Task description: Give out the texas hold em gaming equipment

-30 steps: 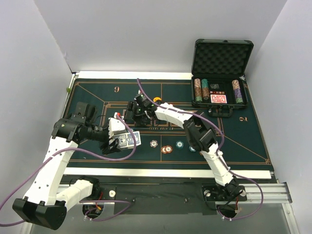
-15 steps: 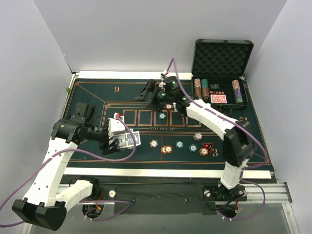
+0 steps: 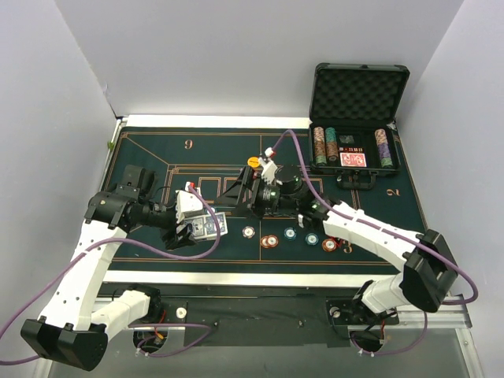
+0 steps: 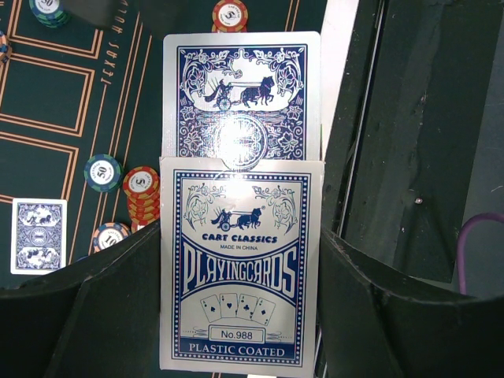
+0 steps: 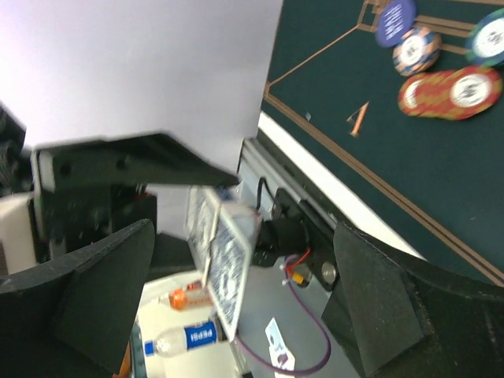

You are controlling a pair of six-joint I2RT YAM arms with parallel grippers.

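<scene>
Blue-backed card pack [image 3: 206,227] sits clamped in my left fingers [image 3: 187,235] over the near left of the green-felt worktop [image 3: 150,157], while my right fingers [image 3: 239,189] stand wide and empty near it, a row of poker chips [image 3: 290,234] on the felt close by. From the left wrist I see the pack gripped by both long edges, a top card [image 4: 242,94] slid partly out, and a lone card [image 4: 38,235] face down beside chips. From the right wrist the fingers gape with nothing between them, the pack blurred beyond.
</scene>
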